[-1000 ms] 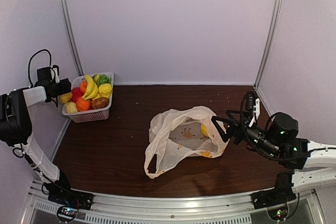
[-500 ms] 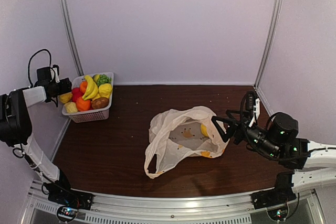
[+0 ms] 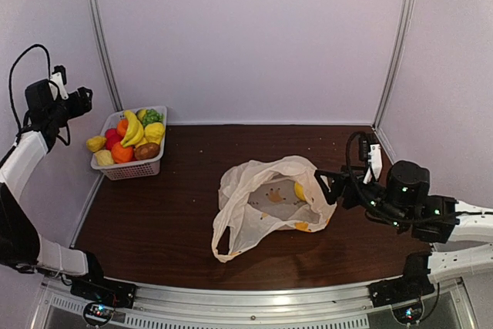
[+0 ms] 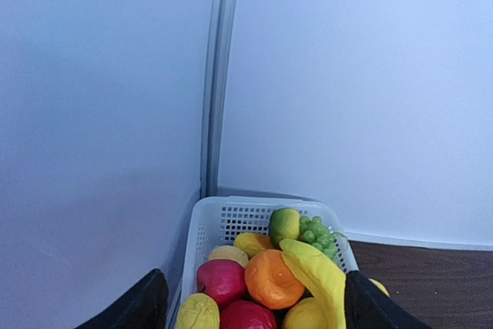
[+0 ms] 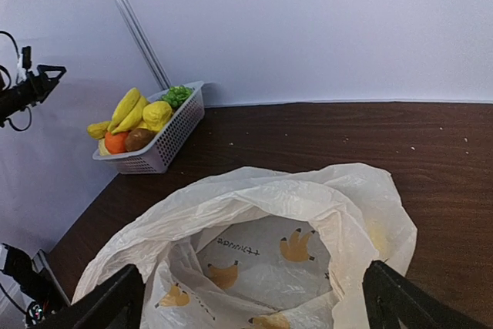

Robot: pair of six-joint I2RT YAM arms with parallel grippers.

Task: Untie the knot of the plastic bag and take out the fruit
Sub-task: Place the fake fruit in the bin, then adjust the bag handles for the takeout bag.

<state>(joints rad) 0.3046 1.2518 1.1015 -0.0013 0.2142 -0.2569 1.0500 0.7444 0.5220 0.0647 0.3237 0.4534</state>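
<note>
Left gripper (image 3: 83,98): fingers spread wide, nothing between them. Hangs high. White basket (image 3: 129,169) below and ahead of it, full of fruit (image 4: 266,279): bananas (image 3: 132,127), green grapes (image 4: 316,233), red and orange pieces.

Right gripper (image 5: 254,306): fingers spread wide, holding nothing, high over table (image 3: 185,213). Plastic bag (image 5: 308,206) just ahead of it, mouth open toward gripper. Tips at bag's edge, contact not clear. Yellow piece (image 3: 299,191) inside bag, near tips.

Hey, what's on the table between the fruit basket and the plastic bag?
Nothing but bare brown tabletop with a few tiny specks separates the basket from the bag, as the top view shows; the right wrist view agrees.
</note>
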